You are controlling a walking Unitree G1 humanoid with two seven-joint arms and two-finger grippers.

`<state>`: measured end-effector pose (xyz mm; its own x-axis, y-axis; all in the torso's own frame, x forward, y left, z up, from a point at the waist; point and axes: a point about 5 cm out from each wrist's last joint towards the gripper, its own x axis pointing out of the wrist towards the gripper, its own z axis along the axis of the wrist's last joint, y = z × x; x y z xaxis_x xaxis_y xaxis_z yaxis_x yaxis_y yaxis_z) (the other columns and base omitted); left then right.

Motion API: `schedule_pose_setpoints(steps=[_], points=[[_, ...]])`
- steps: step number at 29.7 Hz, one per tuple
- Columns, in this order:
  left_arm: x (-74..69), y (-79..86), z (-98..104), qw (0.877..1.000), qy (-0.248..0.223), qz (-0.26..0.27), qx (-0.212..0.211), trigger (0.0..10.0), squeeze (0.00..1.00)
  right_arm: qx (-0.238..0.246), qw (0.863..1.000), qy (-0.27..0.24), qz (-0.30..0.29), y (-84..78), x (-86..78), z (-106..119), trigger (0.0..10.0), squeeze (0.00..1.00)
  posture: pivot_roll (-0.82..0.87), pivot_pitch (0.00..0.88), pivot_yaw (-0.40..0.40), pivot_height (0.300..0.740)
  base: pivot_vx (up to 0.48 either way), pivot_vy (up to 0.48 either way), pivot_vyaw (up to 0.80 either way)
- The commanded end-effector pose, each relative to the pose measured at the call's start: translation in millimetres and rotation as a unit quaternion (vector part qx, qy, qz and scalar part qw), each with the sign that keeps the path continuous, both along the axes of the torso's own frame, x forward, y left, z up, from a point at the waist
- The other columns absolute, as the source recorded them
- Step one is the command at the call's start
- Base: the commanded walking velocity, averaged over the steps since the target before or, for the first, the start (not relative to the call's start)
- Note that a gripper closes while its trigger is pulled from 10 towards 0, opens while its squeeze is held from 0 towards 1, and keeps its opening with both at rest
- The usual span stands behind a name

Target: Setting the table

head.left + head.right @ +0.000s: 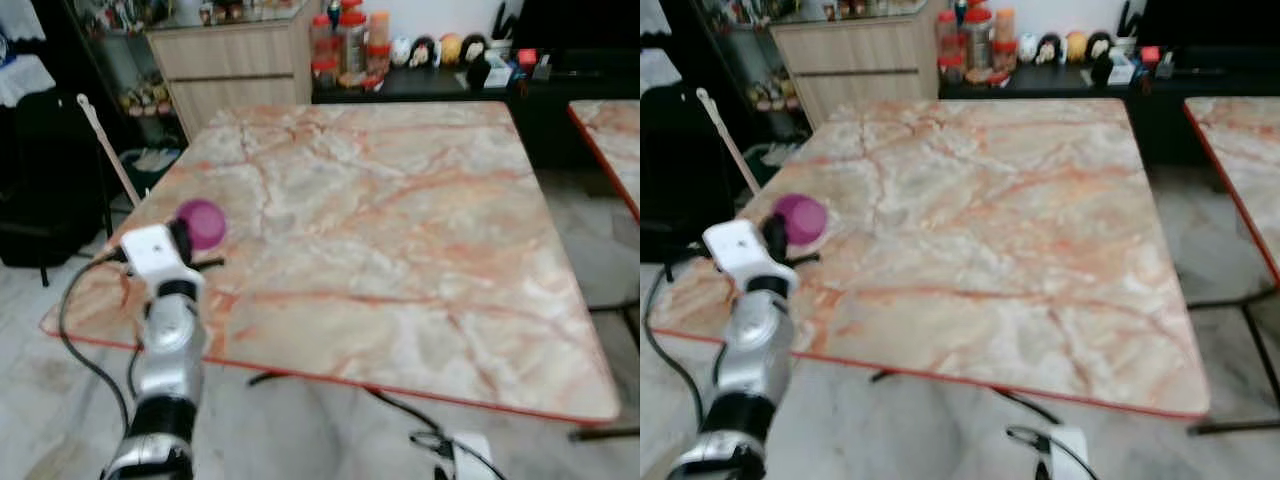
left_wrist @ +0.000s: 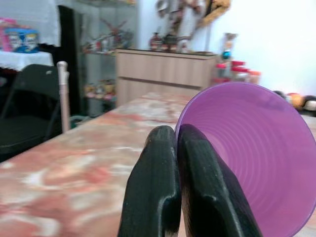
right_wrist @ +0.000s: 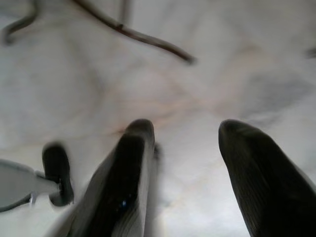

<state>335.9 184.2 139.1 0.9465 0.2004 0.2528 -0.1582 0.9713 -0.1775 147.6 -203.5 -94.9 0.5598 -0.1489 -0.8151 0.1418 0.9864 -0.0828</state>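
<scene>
A purple plastic cup (image 1: pixel 204 222) hangs tilted just over the left part of the marble table (image 1: pixel 400 250). My left gripper (image 1: pixel 185 238) is shut on the cup's rim. The left wrist view shows its two black fingers (image 2: pixel 153 187) pressed together on the rim, with the cup's open mouth (image 2: pixel 252 158) beside them. Down at my right side, my right gripper (image 3: pixel 185 133) hangs open over the pale floor with nothing between its fingers.
A second marble table (image 1: pixel 610 140) stands to the right. Behind are a wooden cabinet (image 1: pixel 235 60) and a dark counter with jars (image 1: pixel 350 45). A black chair (image 1: pixel 40 180) and a leaning stick (image 1: pixel 105 150) are at the left. A cable (image 1: pixel 420 415) hangs over the floor.
</scene>
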Motion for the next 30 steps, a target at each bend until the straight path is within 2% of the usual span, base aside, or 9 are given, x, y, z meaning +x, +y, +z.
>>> schedule_pose_setpoints(steps=[1,13,30], points=[[-0.2,9.8,4.9,1.0,-0.009,0.017,0.009,10.0,0.0,0.01,1.0,-0.004,0.004,9.6,2.9,-0.3,10.0,0.0,0.04,0.04,0.077,0.74,0.0,-0.424,0.0],[4.1,11.3,11.8,1.0,-0.017,0.016,0.011,10.0,0.0,0.011,1.0,-0.009,0.007,11.9,8.1,1.4,10.0,0.0,0.04,0.032,0.077,0.74,0.0,-0.426,0.0],[4.2,-0.9,13.8,1.0,-0.023,-0.004,0.006,10.0,0.0,0.013,1.0,-0.019,0.003,10.1,10.7,3.1,10.0,0.0,0.04,0.032,0.075,0.74,0.0,-0.431,0.0]])
